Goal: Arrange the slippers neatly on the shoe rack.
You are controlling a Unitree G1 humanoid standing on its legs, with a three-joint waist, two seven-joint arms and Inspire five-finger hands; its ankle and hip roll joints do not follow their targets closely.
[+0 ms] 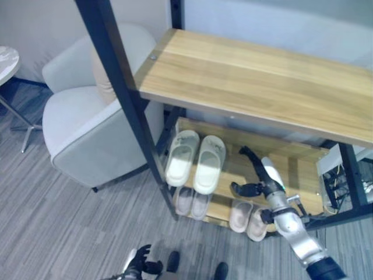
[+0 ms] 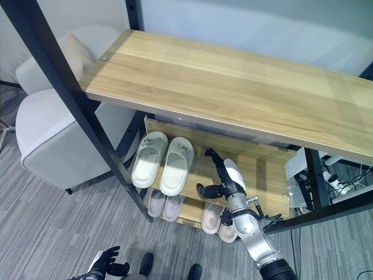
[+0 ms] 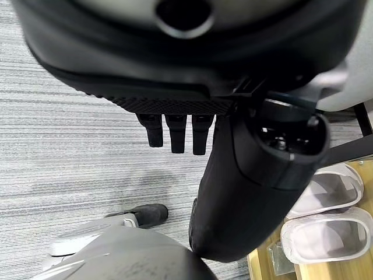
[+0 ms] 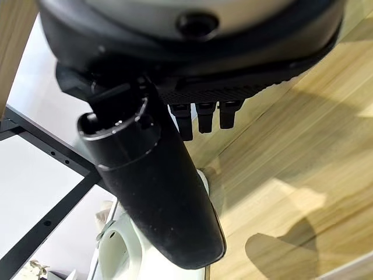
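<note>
Already lined up: pale cream rubber slippers (image 1: 194,161) paired on the wooden shoe rack's middle shelf (image 1: 303,175), two more pairs below. Right hand (image 1: 260,175) beside them, fingers (image 4: 202,115) straight, empty. Left hand (image 1: 137,262) idle. Probably finishing; next, withdrawal.

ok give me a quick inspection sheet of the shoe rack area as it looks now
surface: wooden shoe rack, bare top board, two lower shelves
job's things: pale slipper pair side by side on middle shelf; two smaller pairs on bottom shelf
clutter: nothing seen
hands: right hand open over middle shelf, holding nothing; left hand low over the floor, open
cables: wires behind rack, right end
surroundings: grey armchair left of rack, striped carpet
</note>
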